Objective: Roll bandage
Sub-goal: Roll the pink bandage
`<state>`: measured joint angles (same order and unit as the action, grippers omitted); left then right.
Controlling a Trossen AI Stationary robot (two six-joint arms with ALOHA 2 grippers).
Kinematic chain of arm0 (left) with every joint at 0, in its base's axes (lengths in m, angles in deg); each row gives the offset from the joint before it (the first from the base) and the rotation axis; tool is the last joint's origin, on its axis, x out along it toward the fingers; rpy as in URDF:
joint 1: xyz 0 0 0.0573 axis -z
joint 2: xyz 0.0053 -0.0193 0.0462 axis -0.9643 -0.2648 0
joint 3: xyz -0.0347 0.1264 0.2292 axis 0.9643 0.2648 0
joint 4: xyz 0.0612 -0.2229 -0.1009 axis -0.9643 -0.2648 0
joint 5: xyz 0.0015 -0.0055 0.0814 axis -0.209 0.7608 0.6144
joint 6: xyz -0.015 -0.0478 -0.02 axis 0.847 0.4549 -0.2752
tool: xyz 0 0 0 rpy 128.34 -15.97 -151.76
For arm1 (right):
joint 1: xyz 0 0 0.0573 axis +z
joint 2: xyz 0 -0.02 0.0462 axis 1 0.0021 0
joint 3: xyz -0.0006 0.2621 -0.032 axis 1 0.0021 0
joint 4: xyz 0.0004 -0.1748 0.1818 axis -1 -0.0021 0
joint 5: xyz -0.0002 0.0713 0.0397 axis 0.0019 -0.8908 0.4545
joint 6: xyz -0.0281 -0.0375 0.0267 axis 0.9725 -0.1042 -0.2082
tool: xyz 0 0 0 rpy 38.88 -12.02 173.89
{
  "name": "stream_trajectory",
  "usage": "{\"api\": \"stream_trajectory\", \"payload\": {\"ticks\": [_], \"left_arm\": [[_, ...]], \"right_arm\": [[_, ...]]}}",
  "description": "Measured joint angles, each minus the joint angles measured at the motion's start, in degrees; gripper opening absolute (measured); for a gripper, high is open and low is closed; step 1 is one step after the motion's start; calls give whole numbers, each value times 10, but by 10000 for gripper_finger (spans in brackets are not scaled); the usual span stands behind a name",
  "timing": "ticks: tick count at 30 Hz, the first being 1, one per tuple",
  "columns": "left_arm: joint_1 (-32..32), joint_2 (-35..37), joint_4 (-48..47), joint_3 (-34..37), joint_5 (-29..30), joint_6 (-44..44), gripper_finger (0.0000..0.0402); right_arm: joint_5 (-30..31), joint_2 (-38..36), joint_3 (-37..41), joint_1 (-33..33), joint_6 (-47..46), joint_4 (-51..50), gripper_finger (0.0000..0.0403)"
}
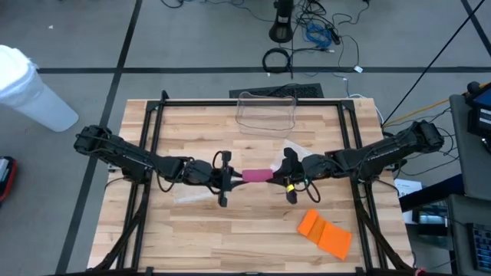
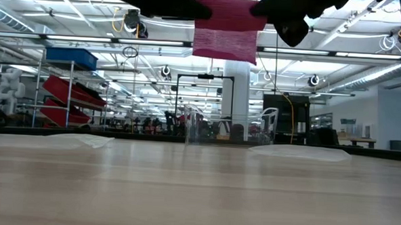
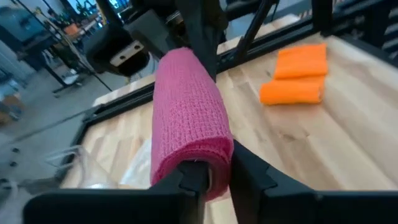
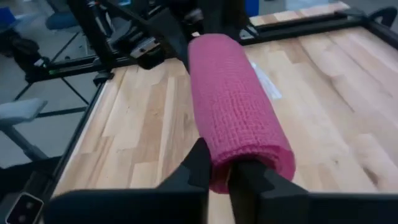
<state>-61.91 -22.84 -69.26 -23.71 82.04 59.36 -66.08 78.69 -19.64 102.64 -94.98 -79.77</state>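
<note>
A pink mesh bandage [image 1: 257, 175], rolled into a short tube, hangs level in the air over the middle of the wooden table [image 1: 230, 245]. In the low view the bandage [image 2: 226, 29] is well above the tabletop, with a thinner loose layer hanging from its underside. My left gripper [image 1: 230, 178] is shut on its left end and my right gripper [image 1: 282, 175] is shut on its right end. The two grippers face each other along the roll. My left gripper holds the roll's left end [image 3: 200, 163] between its two fingers, coming nearly level from the table's left, along the roll. The roll is lifted clear and lies level. My right gripper holds the roll's right end [image 4: 219, 167], coming nearly level from the table's right, along the roll. One finger [image 4: 198, 163] lies on the outside; the other seems to sit inside the rolled end. The roll is clear of the table.
An orange bandage [image 1: 325, 232], partly unrolled, lies near the front right. A clear plastic container [image 1: 266, 113] stands at the far edge. Clear wrappers lie under the left arm [image 1: 189, 195] and by the right gripper [image 1: 295, 147]. Black frame rails run along both sides.
</note>
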Motion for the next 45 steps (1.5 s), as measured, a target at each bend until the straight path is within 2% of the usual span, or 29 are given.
{"api": "stream_trajectory", "payload": {"ticks": [4, 9, 14, 18, 23, 26, 30, 36, 39, 41, 45], "left_arm": [[-1, 1, 5, 0, -11, 44, 99], [-12, 1, 26, 1, -6, 106, 124], [-22, 1, 29, 1, -12, 151, 128], [-24, 0, 30, 1, -12, 154, 128], [-24, 0, 31, 0, -11, 155, 127], [-23, 0, 29, 0, 0, 154, 121], [-23, 0, 29, 0, 5, 155, 87], [-21, 0, 30, 0, -2, 155, 26], [-21, 0, 31, 0, -2, 145, 18], [-21, 0, 31, -1, -2, 129, 18], [-20, 1, 22, -1, -10, 89, 24]], "right_arm": [[13, 0, 0, 0, 42, -1, 16], [87, -1, -2, 16, 126, -16, 11], [118, 1, -2, 26, 232, -19, 12], [165, 6, -3, 35, 305, -24, 12], [171, 9, -4, 36, 352, -25, 12], [172, 13, -4, 36, 353, -24, 12], [165, 13, -4, 41, 342, -25, 15], [156, 12, -4, 47, 268, -25, 43], [153, 9, -3, 47, 215, -25, 64], [131, 5, -3, 47, 186, -25, 79], [43, -3, -1, 36, 113, -21, 106]]}}
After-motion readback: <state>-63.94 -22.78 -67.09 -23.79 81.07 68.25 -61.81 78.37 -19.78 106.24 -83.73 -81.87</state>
